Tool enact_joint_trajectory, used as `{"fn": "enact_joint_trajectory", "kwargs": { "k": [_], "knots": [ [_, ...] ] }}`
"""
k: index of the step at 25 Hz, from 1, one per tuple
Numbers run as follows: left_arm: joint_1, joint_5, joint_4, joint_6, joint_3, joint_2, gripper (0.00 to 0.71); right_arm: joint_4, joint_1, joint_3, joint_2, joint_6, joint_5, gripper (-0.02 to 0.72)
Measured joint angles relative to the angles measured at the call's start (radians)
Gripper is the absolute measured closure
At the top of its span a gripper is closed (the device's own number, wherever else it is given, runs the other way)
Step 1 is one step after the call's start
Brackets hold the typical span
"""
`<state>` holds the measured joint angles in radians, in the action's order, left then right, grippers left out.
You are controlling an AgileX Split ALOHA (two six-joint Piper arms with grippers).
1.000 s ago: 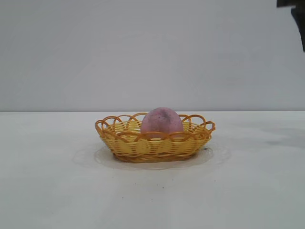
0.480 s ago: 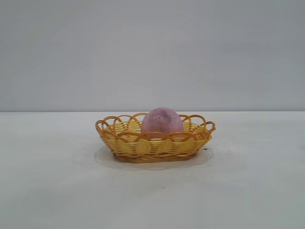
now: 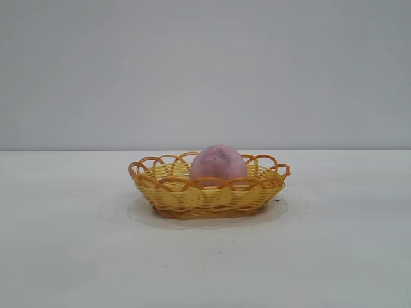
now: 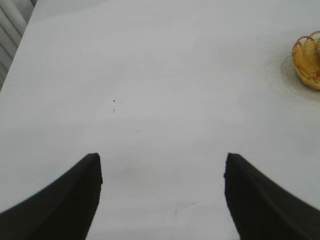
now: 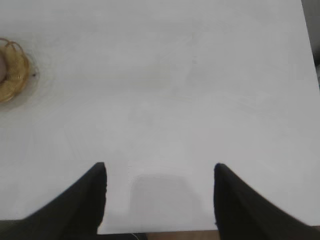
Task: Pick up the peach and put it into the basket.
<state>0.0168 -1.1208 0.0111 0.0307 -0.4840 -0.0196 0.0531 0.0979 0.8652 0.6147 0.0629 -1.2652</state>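
The dusty pink peach lies inside the yellow-orange wicker basket at the middle of the white table. Neither arm shows in the exterior view. In the left wrist view my left gripper is open and empty above bare table, far from the basket, whose rim shows at the picture's edge. In the right wrist view my right gripper is open and empty near the table's edge, far from the basket.
The white table spreads all round the basket. A table edge shows just under my right gripper. A slatted surface lies beyond the table's far corner in the left wrist view.
A dark part of the right arm at the upper right of the exterior view has left the view. The peach and basket have not moved.
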Motion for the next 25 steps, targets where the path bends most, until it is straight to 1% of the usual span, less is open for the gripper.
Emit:
{"fn": "enact_joint_trajectory", "kwargs": {
  "k": [6,8,11,14,17,25],
  "knots": [
    [0.000,0.000,0.000,0.000,0.000,0.000,0.252,-0.041,0.000,-0.179,-0.289,0.001,-0.004,0.305],
    [0.000,0.000,0.000,0.000,0.000,0.000,0.252,-0.046,0.000,-0.234,-0.378,0.002,-0.002,0.305],
    [0.000,0.000,0.000,0.000,0.000,0.000,0.252,-0.048,0.000,-0.318,-0.492,0.002,0.028,0.305],
    [0.000,0.000,0.000,0.000,0.000,0.000,0.252,-0.048,0.000,-0.345,-0.592,0.002,0.073,0.305],
    [0.000,0.000,0.000,0.000,0.000,0.000,0.252,-0.052,0.000,-0.362,-0.631,0.002,0.115,0.305],
    [0.000,0.000,0.000,0.000,0.000,0.000,0.252,-0.062,0.000,-0.376,-0.631,0.000,0.119,0.305]
  ]
}}
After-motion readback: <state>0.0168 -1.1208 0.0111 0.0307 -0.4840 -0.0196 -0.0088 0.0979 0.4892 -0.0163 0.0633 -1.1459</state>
